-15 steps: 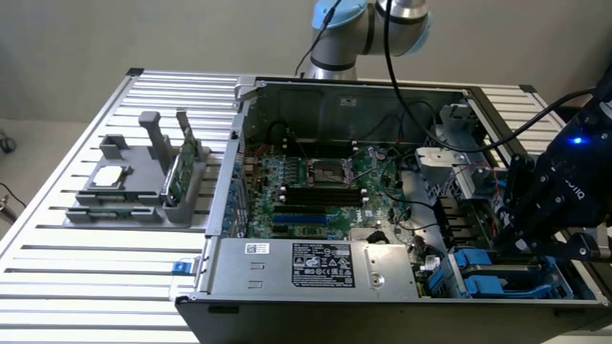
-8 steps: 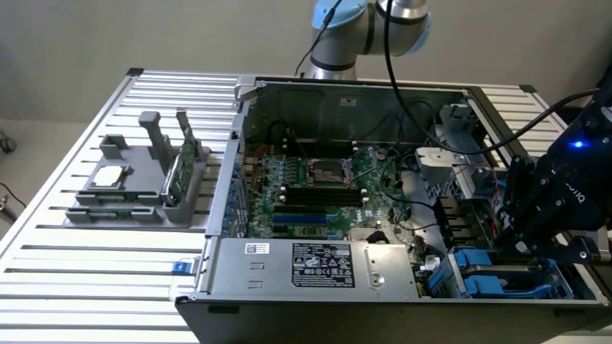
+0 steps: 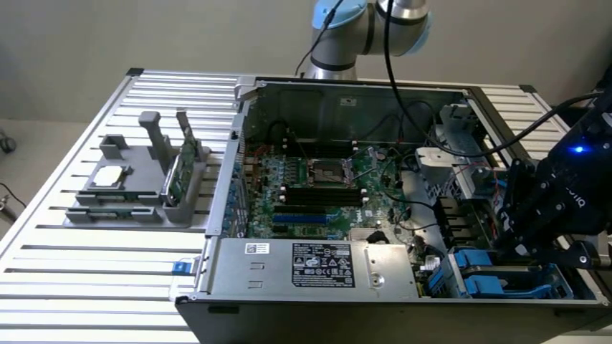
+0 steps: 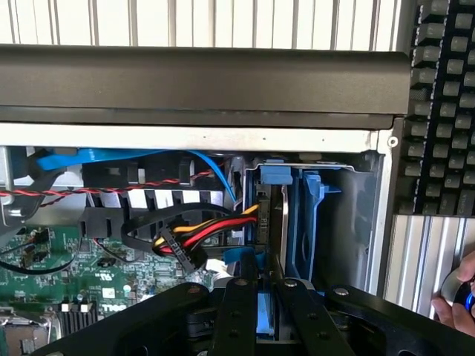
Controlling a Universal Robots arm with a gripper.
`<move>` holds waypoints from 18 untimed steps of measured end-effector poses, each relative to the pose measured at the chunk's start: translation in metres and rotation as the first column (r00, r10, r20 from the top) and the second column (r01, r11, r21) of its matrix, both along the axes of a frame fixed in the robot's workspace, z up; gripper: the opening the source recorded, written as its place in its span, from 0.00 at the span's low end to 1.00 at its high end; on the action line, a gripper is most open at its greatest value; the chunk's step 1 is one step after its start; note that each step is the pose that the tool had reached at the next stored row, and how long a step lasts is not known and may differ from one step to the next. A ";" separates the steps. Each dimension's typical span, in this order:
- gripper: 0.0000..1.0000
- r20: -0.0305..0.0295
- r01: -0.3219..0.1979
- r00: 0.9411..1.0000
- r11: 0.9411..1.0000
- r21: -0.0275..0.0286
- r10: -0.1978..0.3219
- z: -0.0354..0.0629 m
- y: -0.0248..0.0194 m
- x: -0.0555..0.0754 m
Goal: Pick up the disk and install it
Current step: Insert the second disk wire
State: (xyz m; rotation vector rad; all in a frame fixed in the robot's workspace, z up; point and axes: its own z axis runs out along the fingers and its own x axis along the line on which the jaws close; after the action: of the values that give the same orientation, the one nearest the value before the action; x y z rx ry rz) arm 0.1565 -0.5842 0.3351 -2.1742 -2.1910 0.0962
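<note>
Hand (image 4: 269,297) clamped on one blue-framed disk (image 4: 266,326) in the drive bay.
We count one power connector (image 4: 182,248) crowding it, cables beside.

Count on inspection: one open computer case (image 3: 335,93), centre of the exterior view. One motherboard (image 3: 325,193) inside it. One power supply unit (image 3: 325,264), lower centre. One grey fixture (image 3: 139,190) at left on the counter (image 3: 57,251), holding one square silver chip (image 3: 110,176) and one green circuit card (image 3: 174,179). One keyboard (image 4: 445,104), upper right of the wrist view. One person's hand (image 4: 454,308), lower right.
</note>
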 end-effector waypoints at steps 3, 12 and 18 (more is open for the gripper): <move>0.16 0.000 0.000 1.000 1.000 0.002 0.000 -0.0010 -0.0014 0.000; 0.16 0.000 -0.001 1.000 1.000 0.004 0.001 -0.0018 -0.0024 0.000; 0.16 0.000 -0.001 1.000 1.000 0.004 0.001 -0.0017 -0.0024 0.000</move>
State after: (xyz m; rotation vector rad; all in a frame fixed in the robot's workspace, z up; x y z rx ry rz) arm 0.1569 -0.5866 0.3333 -2.1714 -2.1899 0.0914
